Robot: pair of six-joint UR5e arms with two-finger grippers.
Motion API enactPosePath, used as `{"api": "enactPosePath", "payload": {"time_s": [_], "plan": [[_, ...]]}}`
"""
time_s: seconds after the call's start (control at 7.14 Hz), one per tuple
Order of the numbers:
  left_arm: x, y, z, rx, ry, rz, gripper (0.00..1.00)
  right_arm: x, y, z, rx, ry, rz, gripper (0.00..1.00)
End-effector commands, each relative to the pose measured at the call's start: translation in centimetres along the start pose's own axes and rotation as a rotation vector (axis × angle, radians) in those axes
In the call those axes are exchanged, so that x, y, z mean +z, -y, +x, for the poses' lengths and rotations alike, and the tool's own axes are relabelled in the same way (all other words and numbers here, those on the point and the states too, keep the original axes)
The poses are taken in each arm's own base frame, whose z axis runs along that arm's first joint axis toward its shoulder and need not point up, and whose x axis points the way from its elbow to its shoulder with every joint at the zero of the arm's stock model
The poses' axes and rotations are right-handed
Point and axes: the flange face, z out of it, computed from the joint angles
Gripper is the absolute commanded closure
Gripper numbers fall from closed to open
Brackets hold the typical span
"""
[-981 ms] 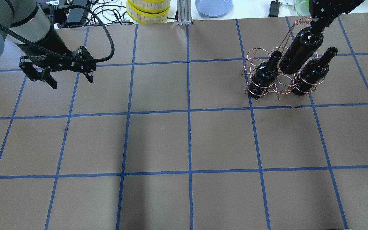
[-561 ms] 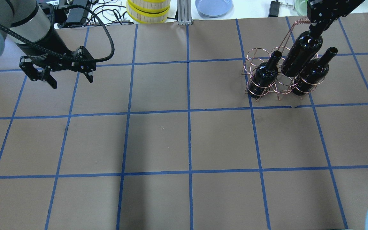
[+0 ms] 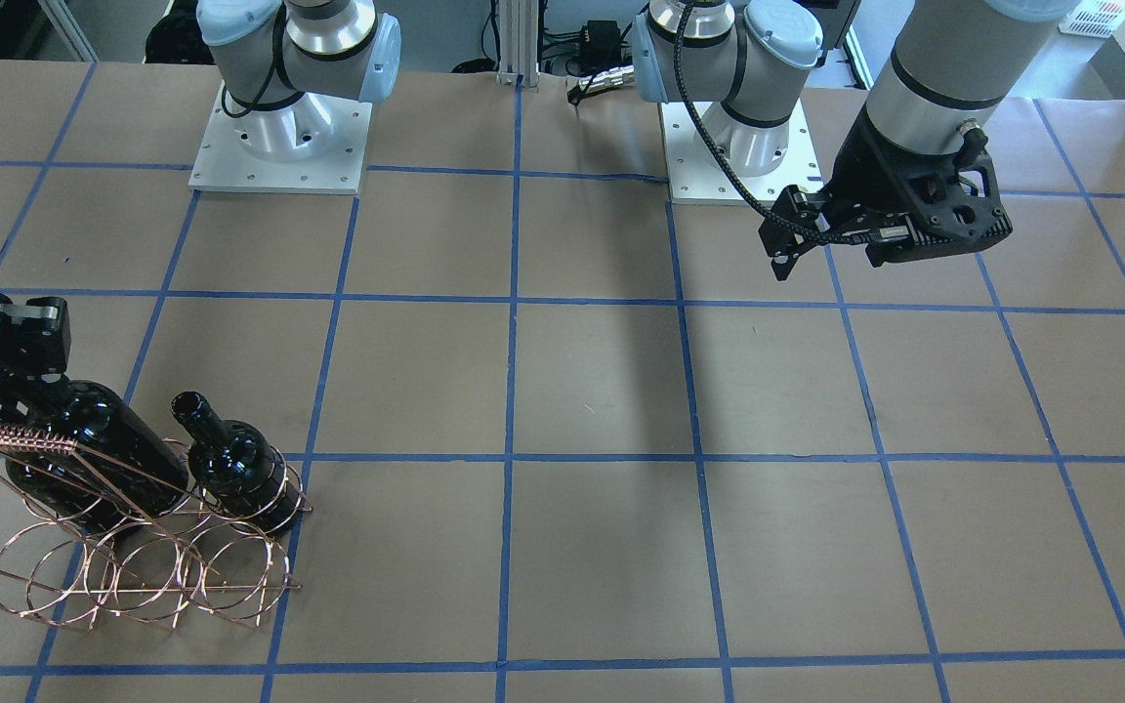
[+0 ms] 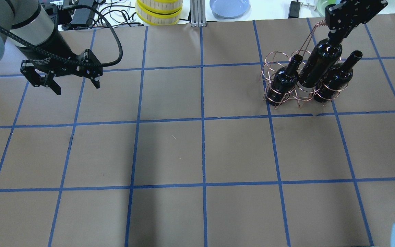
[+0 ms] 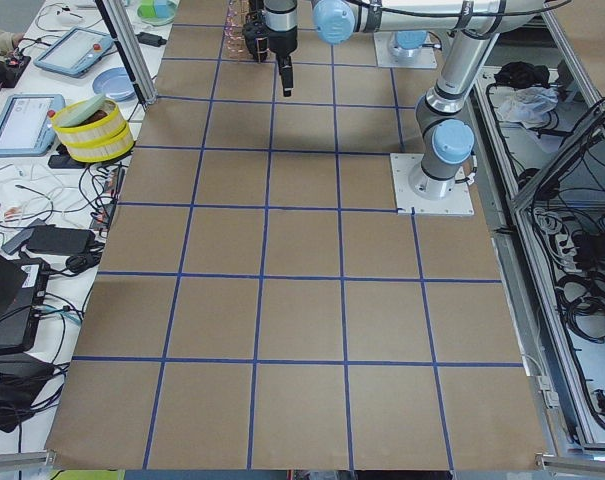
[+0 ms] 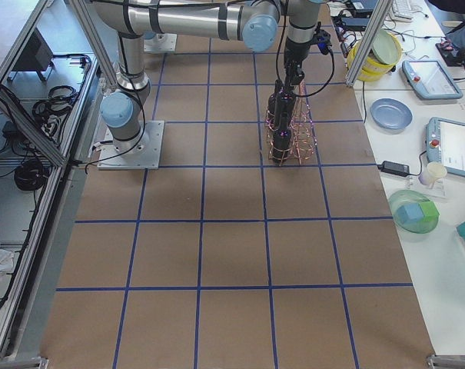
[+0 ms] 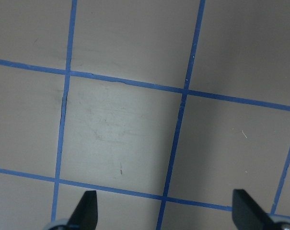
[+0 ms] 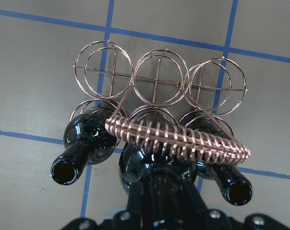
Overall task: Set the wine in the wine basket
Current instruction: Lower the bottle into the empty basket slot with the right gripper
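The jaws of the right gripper (image 4: 335,34) are clenched on the neck of the wine (image 4: 321,65). In the right wrist view the dark fingers (image 8: 135,211) lie against both sides of the neck, just under the mouth, so the bottle hangs directly below the jaws. The body of the bottle is upright.

The lower part of the wine is inside the middle ring of the wine basket (image 8: 156,88), in the row on the robot's side. It stands between the left bottle (image 4: 283,82) and the right bottle (image 4: 336,80), very close to both. I cannot tell if its base touches the table (image 4: 170,151). The coiled handle (image 8: 178,136) passes across its shoulder. The three rings on the far side of the basket hold no bottle.

The left gripper (image 4: 77,88) is well apart from the basket. It hovers over the brown table with its jaws spread wide and nothing between them.
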Motion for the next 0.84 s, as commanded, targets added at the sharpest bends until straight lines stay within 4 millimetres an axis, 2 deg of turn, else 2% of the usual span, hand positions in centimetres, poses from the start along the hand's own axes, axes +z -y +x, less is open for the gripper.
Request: {"api": "enactPosePath", "payload": {"time_s": [0.0,0.28,0.7], "plan": [[0.0,0.0,0.0,-0.001,0.000,-0.001,0.00,0.8,0.1,-0.8,-0.015,0.005,-0.006,1.00],[-0.1,-0.1,0.0,0.001,0.000,0.001,0.00,1.6,0.5,-0.6,-0.049,-0.007,0.015,1.00],[-0.1,-0.1,0.0,0.001,0.000,0.001,0.00,4.4,2.0,0.0,-0.107,-0.001,0.005,1.00]]}}
